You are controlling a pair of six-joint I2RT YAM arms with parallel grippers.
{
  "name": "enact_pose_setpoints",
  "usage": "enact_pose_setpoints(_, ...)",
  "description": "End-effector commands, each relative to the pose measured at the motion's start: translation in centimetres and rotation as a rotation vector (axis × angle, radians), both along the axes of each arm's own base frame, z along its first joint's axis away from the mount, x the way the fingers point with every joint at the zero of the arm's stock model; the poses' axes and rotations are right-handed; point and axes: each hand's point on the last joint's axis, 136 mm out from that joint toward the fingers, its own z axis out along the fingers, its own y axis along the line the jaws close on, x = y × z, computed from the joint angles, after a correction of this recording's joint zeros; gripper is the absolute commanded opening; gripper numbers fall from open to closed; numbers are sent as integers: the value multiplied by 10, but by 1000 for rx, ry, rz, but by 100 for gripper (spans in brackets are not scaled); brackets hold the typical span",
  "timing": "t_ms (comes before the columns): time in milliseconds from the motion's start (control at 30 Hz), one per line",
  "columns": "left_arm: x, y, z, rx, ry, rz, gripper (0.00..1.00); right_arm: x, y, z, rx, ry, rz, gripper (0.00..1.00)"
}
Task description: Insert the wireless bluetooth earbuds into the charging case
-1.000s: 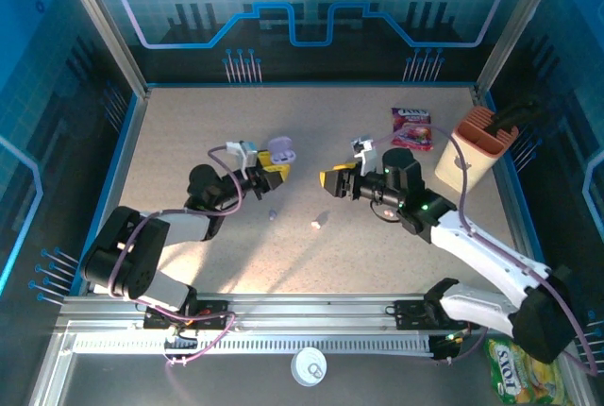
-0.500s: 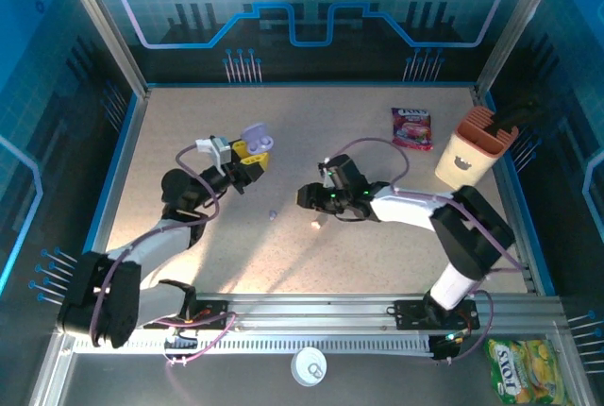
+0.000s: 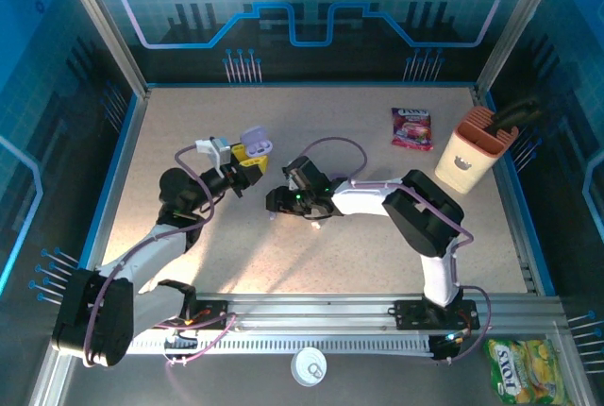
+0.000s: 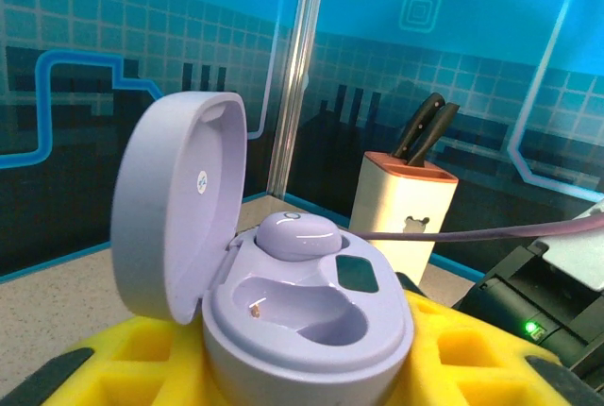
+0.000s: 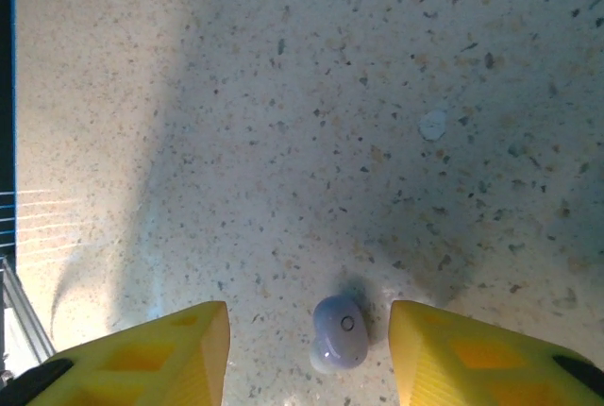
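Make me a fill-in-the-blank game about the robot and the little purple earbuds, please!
1. The left gripper holds a lilac charging case with its lid ____.
2. Exactly ____ docked earbud sits inside it.
3. The loose earbud lies on the ____ under the open right gripper.

Missing words: open; one; table.

The lilac charging case (image 4: 311, 354) stands open, one earbud (image 4: 297, 234) seated, the other earbud (image 5: 340, 332) on the table (image 5: 283, 94).
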Motion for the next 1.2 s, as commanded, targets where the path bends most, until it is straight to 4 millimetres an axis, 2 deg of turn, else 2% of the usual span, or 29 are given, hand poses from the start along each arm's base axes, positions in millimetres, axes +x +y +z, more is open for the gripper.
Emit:
enact_pose_setpoints(0,4,3,15,8,-62,26,35,-5,4,-11,-25,33,14,47)
enact_pose_setpoints(267,5,3,11,15,-56,27,35,-15,15,-23,-28,85,65,40)
enact_pose_setpoints(467,6,2,10,19,-50,26,35,-21,20,-21,-28,85,82,38)
enact_pose_setpoints(700,6,3,9,24,-54,29,36,-23,16,-20,-49,77,87,34)
enact_pose_setpoints(1033,5,3,9,28,-60,34,36,-26,9,-36,-99,97,83,24)
enact_pose_setpoints(1167,7,4,5,41,-55,44,36,-24,7,-31,-102,87,72,21)
